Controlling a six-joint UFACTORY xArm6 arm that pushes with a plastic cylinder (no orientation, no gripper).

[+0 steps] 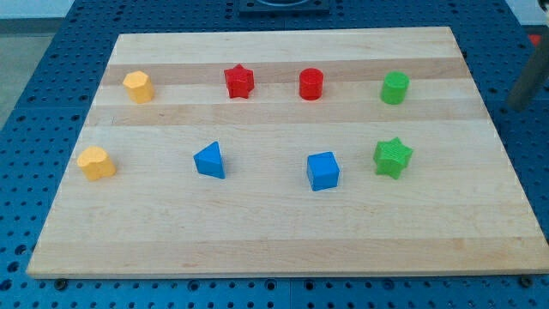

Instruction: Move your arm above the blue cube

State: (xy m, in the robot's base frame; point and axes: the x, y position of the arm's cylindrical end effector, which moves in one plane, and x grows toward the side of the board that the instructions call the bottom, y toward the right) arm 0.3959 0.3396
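Hardly begun, judging by the layout. No arrival above the blue cube (322, 170) yet; nearly the whole approach left to make.

Only a blurred dark streak at the view's right edge, off the wooden desk (283, 249), probably the rod, with my tip (514, 105) taken as its lower end. Too smeared to be sure of the exact end. No gripper to report as spread or pressed together: just a bare rod, holding nothing and touching no block.

From my tip, blue cube well apart, toward the view's left and somewhat toward the view's bottom, in the nearer row of blocks. Standing alone, clear of its neighbours.

Between my tip and the cube: green star (393, 157), just to the cube's right and closer to my tip. Green cylinder (395, 87) also left of my tip, at roughly the same height in the view. Farther left past the cube: blue triangular block (210, 160).

Likely remaining: a long sweep leftward across the desk, ending on the upper side of the cube, without knocking the green star on the way.
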